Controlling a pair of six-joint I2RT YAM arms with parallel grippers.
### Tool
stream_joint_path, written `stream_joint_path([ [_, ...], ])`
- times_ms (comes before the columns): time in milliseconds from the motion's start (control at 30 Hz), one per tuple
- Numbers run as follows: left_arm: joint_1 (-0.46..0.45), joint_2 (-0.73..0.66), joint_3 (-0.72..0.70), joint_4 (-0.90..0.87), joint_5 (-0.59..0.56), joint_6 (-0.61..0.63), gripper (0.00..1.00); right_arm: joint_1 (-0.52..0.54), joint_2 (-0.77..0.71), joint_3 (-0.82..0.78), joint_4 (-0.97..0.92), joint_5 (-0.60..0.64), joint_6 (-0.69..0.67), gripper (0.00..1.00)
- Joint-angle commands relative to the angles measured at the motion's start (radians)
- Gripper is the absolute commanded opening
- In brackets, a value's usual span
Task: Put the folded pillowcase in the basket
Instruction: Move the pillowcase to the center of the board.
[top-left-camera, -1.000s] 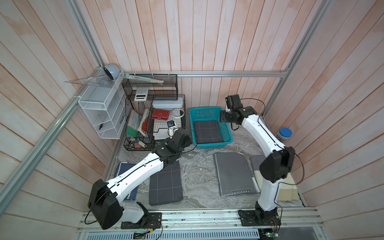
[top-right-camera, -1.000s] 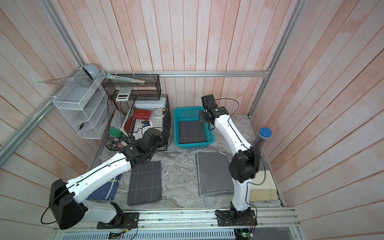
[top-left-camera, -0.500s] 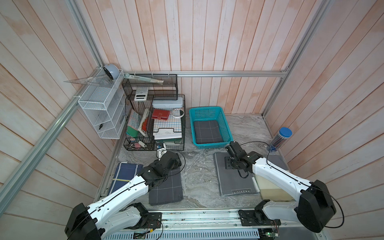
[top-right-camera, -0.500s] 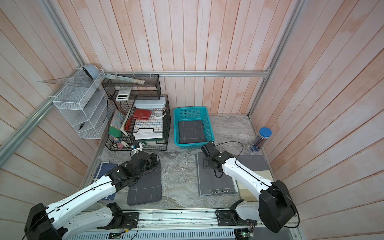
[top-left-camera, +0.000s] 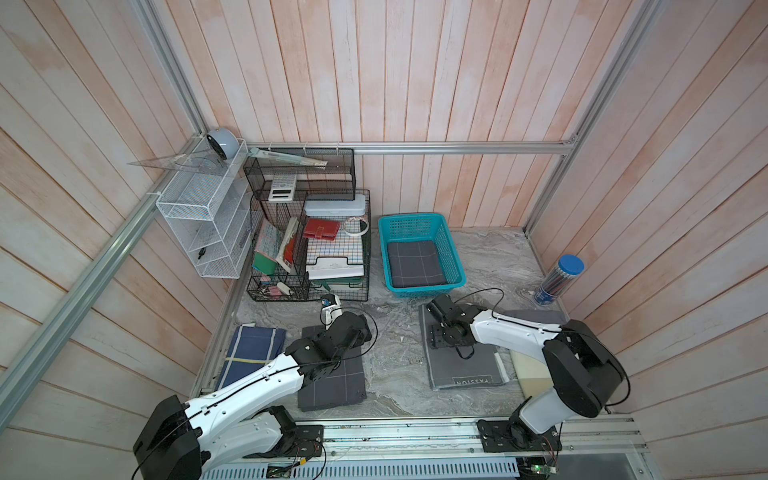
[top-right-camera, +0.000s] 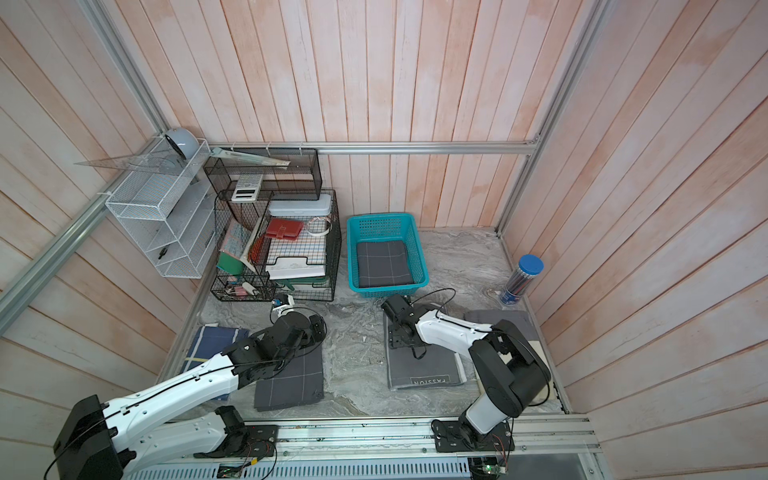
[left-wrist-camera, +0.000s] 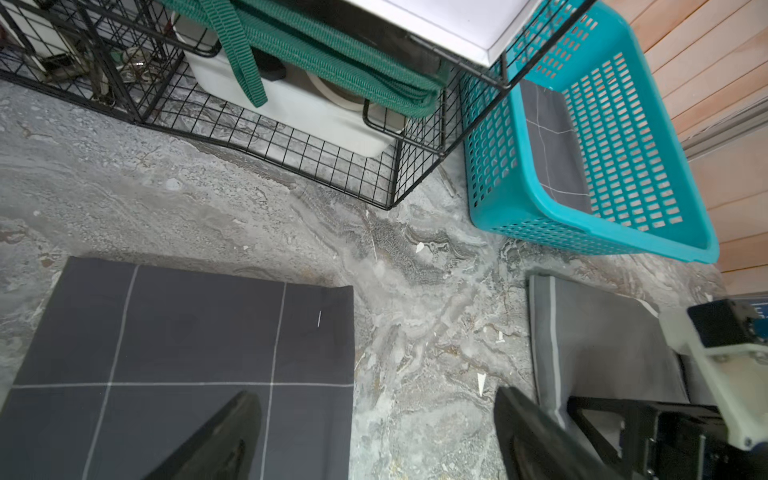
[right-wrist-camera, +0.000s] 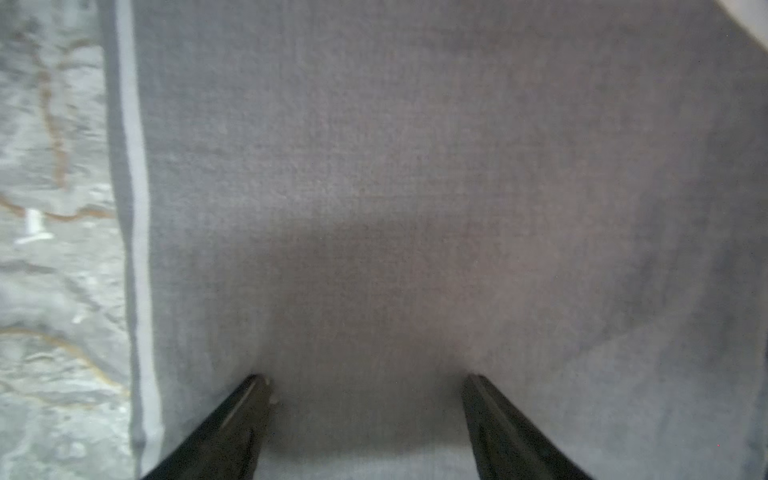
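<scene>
1. The folded pillowcase (top-left-camera: 415, 264), dark grey with pale grid lines, lay flat on the bottom of the basket (top-left-camera: 428, 289).
2. The basket stood at the back of the counter (top-left-camera: 395, 353), just beside the black wire organiser (top-left-camera: 307, 299).
3. The left end effector (left-wrist-camera: 374, 397) had its jaws spread wide with nothing between them. It hung over the corner of another dark gridded cloth (left-wrist-camera: 187, 332) on the counter.
4. The right end effector (right-wrist-camera: 365, 384) had its jaws wide apart and empty. It sat low over a plain grey cloth (right-wrist-camera: 415, 166) with a pale stripe along one edge. Whether it touched the cloth could not be told.
5. Both end effectors stood clear of the basket, on its near side.
</scene>
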Motion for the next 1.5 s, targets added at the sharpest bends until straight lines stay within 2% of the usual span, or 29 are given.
stream_joint_path([
  [0, -0.003, 0.021, -0.018, -0.017, -0.019, -0.045, 0.93, 0.099, 0.066, 0.038, -0.005, -0.034, 0.031, 0.81],
  [100, -0.003, 0.03, -0.028, -0.038, -0.046, -0.081, 0.93, 0.153, 0.078, 0.083, -0.001, -0.071, 0.068, 0.81],
  [233, -0.002, 0.036, -0.04, -0.012, -0.042, -0.088, 0.93, 0.166, 0.03, 0.117, -0.026, -0.076, 0.086, 0.81],
  [300, -0.002, 0.055, -0.023, -0.019, -0.033, -0.081, 0.93, 0.165, -0.015, 0.129, -0.075, 0.022, 0.067, 0.81],
  [367, -0.009, 0.078, -0.002, -0.032, -0.032, -0.08, 0.93, 0.158, -0.054, 0.1, -0.114, 0.234, 0.108, 0.82],
  [400, -0.016, 0.091, 0.01, -0.037, -0.034, -0.083, 0.93, 0.139, -0.067, 0.082, -0.113, 0.271, 0.096, 0.82],
  [500, -0.055, 0.141, 0.043, -0.02, -0.027, -0.085, 0.93, 0.054, -0.098, 0.027, -0.111, 0.234, 0.064, 0.82],
  [600, -0.097, 0.215, 0.074, 0.01, -0.004, -0.1, 0.93, 0.01, -0.126, -0.051, -0.065, 0.139, 0.057, 0.82],
  [833, -0.157, 0.38, 0.155, 0.052, 0.043, -0.13, 0.92, 0.019, -0.086, -0.13, -0.007, -0.038, 0.122, 0.81],
  [967, -0.157, 0.44, 0.165, 0.055, 0.051, -0.146, 0.92, 0.073, -0.11, -0.161, 0.001, -0.067, 0.173, 0.8],
  [1100, -0.155, 0.466, 0.169, 0.045, 0.041, -0.154, 0.91, 0.105, -0.196, -0.177, -0.017, -0.085, 0.209, 0.8],
  [1200, -0.152, 0.47, 0.171, 0.042, 0.041, -0.154, 0.87, 0.101, -0.285, -0.176, -0.084, 0.013, 0.241, 0.8],
  [1233, -0.153, 0.473, 0.175, 0.039, 0.041, -0.154, 0.86, 0.095, -0.315, -0.182, -0.103, 0.067, 0.257, 0.8],
  [1300, -0.154, 0.479, 0.182, 0.026, 0.051, -0.156, 0.84, 0.057, -0.37, -0.207, -0.096, 0.092, 0.244, 0.8],
  [1433, -0.158, 0.486, 0.186, 0.01, 0.074, -0.174, 0.82, -0.035, -0.445, -0.291, 0.037, -0.006, 0.176, 0.79],
  [1467, -0.182, 0.486, 0.181, 0.012, 0.081, -0.182, 0.81, -0.046, -0.452, -0.307, 0.07, -0.039, 0.161, 0.79],
])
